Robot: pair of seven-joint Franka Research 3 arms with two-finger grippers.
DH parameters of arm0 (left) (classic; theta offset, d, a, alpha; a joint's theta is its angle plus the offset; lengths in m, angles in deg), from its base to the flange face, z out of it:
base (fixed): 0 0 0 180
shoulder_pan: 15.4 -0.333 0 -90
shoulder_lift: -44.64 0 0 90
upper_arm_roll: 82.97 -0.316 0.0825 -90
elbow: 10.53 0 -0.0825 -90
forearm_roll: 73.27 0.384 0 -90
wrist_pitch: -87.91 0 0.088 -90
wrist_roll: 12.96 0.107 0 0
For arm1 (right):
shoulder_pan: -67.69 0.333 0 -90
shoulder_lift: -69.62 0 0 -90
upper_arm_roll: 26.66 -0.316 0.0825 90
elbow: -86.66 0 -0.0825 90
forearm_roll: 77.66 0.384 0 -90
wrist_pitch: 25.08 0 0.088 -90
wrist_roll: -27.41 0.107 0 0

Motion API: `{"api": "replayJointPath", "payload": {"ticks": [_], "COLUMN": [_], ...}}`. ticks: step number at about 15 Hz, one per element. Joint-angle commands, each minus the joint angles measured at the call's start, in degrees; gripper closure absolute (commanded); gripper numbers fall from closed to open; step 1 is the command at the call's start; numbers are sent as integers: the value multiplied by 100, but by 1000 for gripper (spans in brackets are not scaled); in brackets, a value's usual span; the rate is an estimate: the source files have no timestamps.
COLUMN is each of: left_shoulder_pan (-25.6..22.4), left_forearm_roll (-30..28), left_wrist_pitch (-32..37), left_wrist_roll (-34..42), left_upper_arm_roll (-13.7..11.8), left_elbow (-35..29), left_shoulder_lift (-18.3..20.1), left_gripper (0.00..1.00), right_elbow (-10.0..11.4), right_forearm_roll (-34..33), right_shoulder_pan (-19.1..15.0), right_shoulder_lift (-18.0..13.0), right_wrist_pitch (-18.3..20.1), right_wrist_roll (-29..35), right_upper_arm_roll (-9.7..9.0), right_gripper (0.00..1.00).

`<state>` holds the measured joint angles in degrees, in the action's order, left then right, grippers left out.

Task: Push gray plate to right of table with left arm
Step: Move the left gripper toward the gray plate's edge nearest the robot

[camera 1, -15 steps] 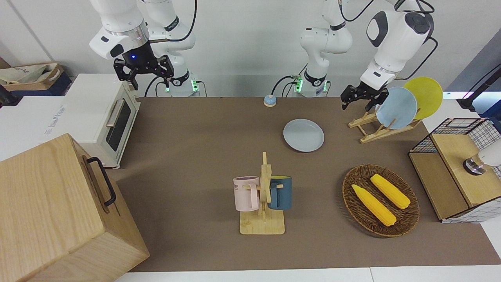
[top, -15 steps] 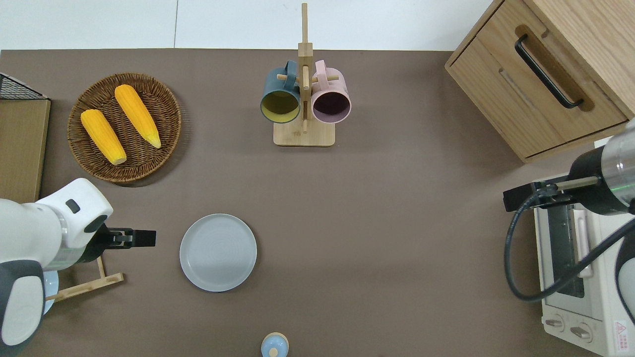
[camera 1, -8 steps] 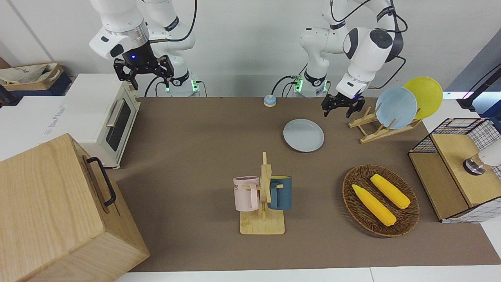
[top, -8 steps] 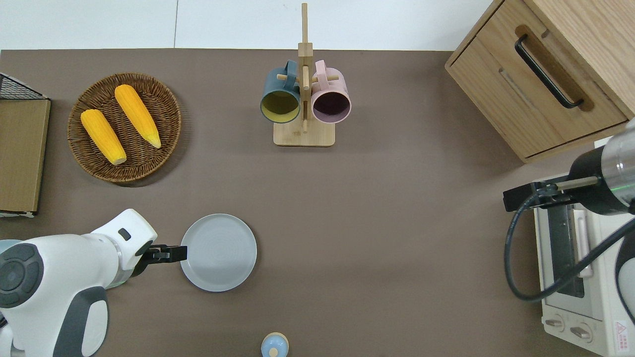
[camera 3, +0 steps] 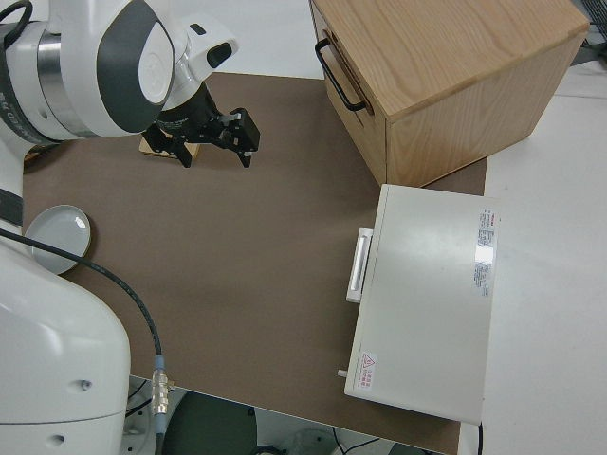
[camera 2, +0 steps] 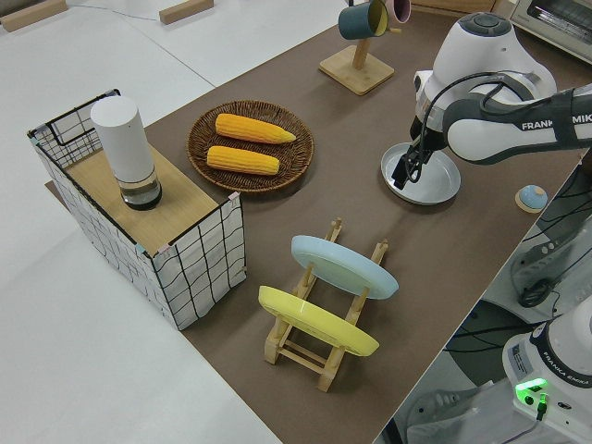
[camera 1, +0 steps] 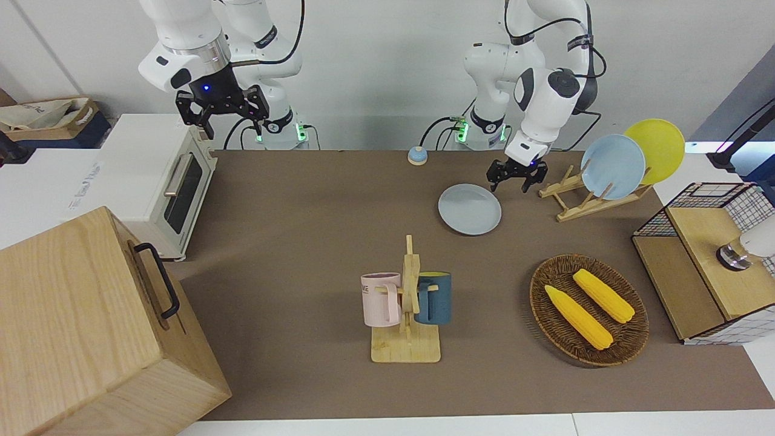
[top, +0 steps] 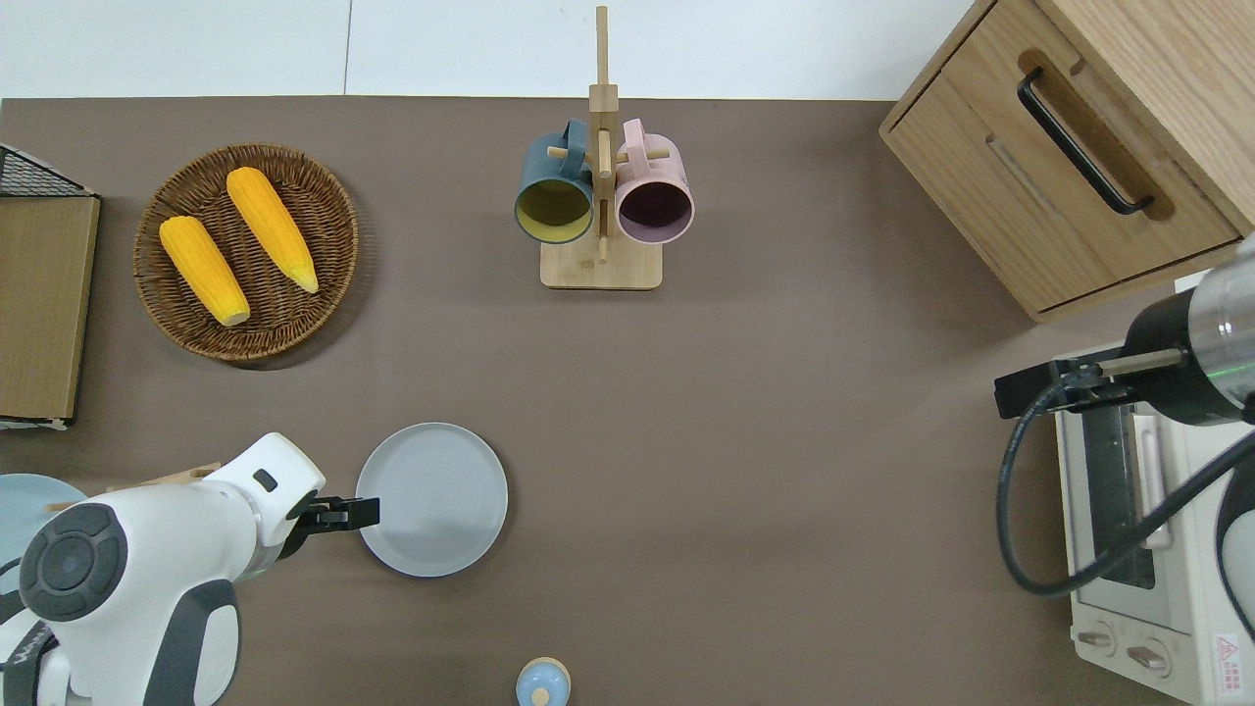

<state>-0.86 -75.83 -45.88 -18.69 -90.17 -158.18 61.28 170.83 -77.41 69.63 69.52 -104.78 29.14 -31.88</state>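
The gray plate (camera 1: 470, 209) lies flat on the brown table (camera 1: 303, 230), nearer to the robots than the mug rack. It also shows in the overhead view (top: 431, 498) and in the left side view (camera 2: 427, 178). My left gripper (camera 1: 510, 181) is open and empty. It hangs low over the plate's rim on the side toward the left arm's end of the table, as the overhead view (top: 361, 512) and the left side view (camera 2: 407, 172) show. It does not touch the rim. My right gripper (camera 1: 223, 118) is open, and that arm is parked.
A wooden mug rack (camera 1: 407, 303) with two mugs stands mid-table. A wicker basket (camera 1: 629, 333) with two corn cobs, a plate rack (camera 1: 575, 203) with light-blue and yellow plates, and a wire crate (camera 1: 714, 260) sit at the left arm's end. A toaster oven (camera 1: 163, 181) and a wooden cabinet (camera 1: 91, 327) sit at the right arm's end.
My left gripper has swung from the plate rack toward the gray plate and come down toward its rim. The plate has not moved. The right arm has not moved.
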Motion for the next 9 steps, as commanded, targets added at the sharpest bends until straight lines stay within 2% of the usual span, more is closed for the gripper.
{"api": "replayJointPath", "payload": {"ticks": [1,9], "left_shoulder_pan": [23,14], "left_forearm_roll": [54,54], "left_wrist_pitch": [-499,-903], "left_wrist_roll": [-209,-359], "left_upper_arm_roll": [8,8], "left_elbow": [-290,-317], "left_shoulder_lift": [-125,-661], "left_gripper": [9,9], "right_elbow": [3,-5], "right_forearm_roll": [46,46], "right_shoulder_pan": [-62,-62], "right_shoulder_lift": [-43,-43], "right_wrist_pitch": [69,69], "right_wrist_roll": [-6,-15], "right_upper_arm_roll": [-23,-32], "right_gripper": [17,17]}}
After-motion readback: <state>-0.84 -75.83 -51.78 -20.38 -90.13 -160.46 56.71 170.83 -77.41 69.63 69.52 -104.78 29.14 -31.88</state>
